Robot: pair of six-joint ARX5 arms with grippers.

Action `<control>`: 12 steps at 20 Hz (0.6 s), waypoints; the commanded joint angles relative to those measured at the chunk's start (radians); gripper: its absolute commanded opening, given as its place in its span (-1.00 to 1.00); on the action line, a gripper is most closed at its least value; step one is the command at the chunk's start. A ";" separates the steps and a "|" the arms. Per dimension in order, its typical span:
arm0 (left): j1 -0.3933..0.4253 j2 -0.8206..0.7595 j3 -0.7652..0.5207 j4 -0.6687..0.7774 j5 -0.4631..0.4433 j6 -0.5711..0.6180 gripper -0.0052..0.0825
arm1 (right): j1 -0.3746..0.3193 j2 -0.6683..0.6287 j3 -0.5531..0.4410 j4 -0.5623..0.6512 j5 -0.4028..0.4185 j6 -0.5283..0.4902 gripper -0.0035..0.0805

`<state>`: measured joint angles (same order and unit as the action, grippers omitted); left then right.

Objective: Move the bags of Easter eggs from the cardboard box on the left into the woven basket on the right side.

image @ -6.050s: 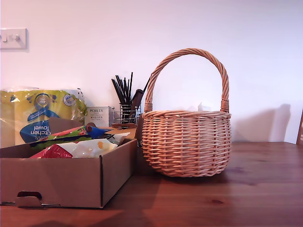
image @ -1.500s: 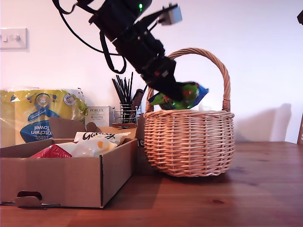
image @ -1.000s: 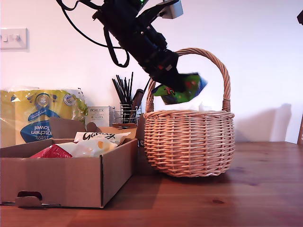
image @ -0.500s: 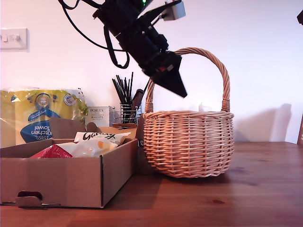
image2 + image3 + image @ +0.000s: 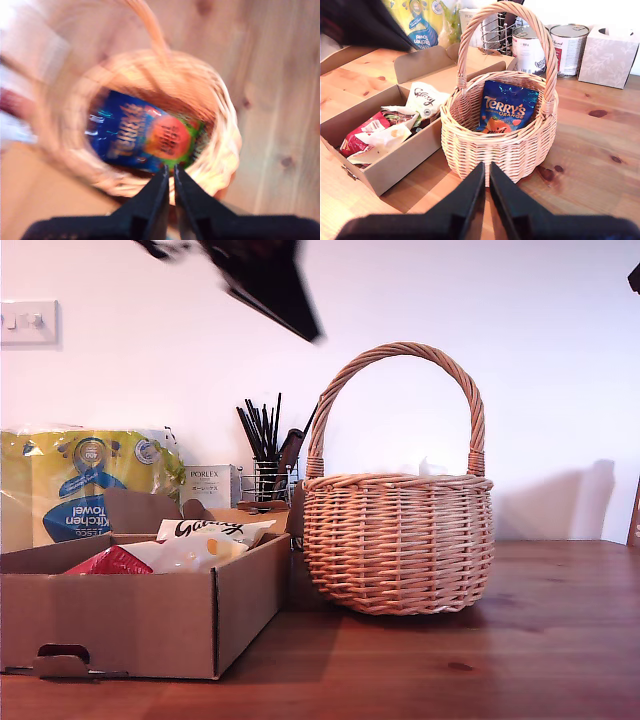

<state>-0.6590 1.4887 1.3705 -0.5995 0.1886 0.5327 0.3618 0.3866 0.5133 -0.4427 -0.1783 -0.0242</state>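
My first gripper (image 5: pixel 170 172) is up in the air over the woven basket (image 5: pixel 397 540). Its two black jaws are pressed close together and hold nothing. In the exterior view this gripper shows as a dark blurred shape near the top edge, above the black wire utensil holder (image 5: pixel 268 480).

My second gripper (image 5: pixel 486 172) looks at the basket from the front. Its jaws are also close together, and nothing is between them.

A blue Terry's bag (image 5: pixel 508 106) lies inside the basket, leaning against the back wall. The first wrist view is blurry, but the same blue bag shows there with an orange circle on it.

The cardboard box (image 5: pixel 140 625) sits on the wooden table (image 5: pixel 500 660), to the exterior view's left of the basket and very close beside it. In the box lie a red bag (image 5: pixel 364 136) and a cream-white bag with dark curly writing (image 5: pixel 426 97). More crinkly wrappers lie between them.

Behind the box stands a yellow-and-blue kitchen towel pack (image 5: pixel 85 480) and a small white Porlex box (image 5: pixel 208 483). Two tins (image 5: pixel 568 47) and a tissue box (image 5: pixel 608 50) stand behind the basket.
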 commanded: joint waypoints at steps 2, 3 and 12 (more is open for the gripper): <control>0.031 -0.079 -0.195 0.035 0.001 -0.010 -0.93 | 0.005 0.001 0.005 0.003 -0.021 -0.003 -0.95; 0.045 -0.127 -0.260 0.056 0.002 -0.010 -0.93 | 0.005 0.001 0.005 0.003 -0.034 -0.003 -0.95; 0.161 -0.388 -0.483 -0.040 0.024 -0.002 -0.93 | 0.005 0.002 0.005 -0.067 -0.299 -0.010 -0.95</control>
<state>-0.5011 1.0634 0.9039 -0.6270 0.2092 0.5293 0.3618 0.3866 0.5133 -0.5087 -0.4625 -0.0311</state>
